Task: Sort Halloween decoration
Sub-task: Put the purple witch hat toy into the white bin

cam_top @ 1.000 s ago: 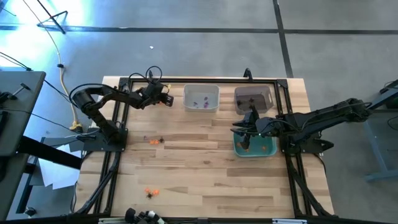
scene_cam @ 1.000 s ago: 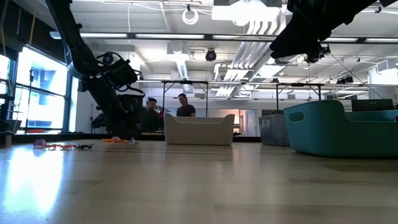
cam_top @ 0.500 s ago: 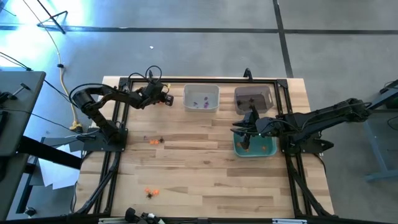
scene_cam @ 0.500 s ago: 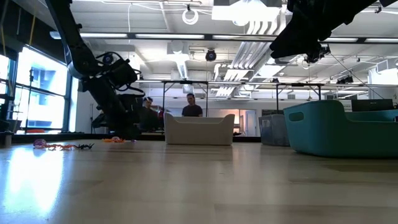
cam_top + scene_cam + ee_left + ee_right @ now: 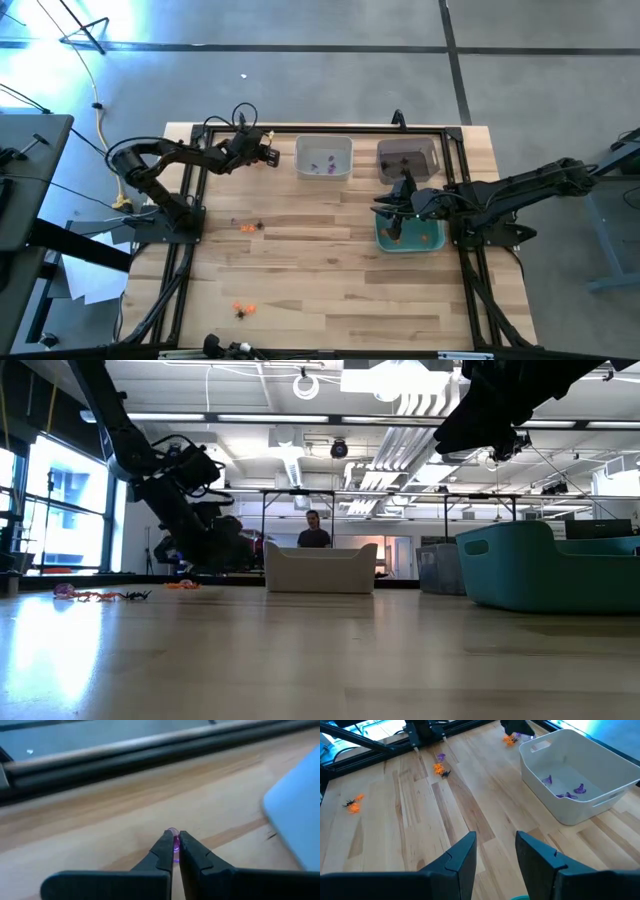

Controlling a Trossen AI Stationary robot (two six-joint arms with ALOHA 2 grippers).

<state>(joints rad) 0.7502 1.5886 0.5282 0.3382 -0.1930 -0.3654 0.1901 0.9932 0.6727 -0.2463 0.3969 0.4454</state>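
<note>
Left gripper [image 5: 272, 158] sat just left of the white bin [image 5: 324, 158], near the table's [image 5: 330, 290] far edge. Its jaws were pinched shut on a tiny purple trinket [image 5: 174, 843]; the piece was too hidden to tell its long axis or heading. Loose orange and black trinkets [image 5: 248, 227] lay on the wood left of and nearer than the white bin. Purple trinkets [image 5: 568, 791] lay inside it. Right gripper [image 5: 396, 216] hung over the teal bin [image 5: 432, 245], fingers [image 5: 462, 855] apart, holding nothing. No readable writing.

The wooden table [image 5: 320, 270] carries a white bin [image 5: 323, 158], grey bin [image 5: 408, 157], teal bin [image 5: 410, 238], and scattered trinkets [image 5: 247, 228].
</note>
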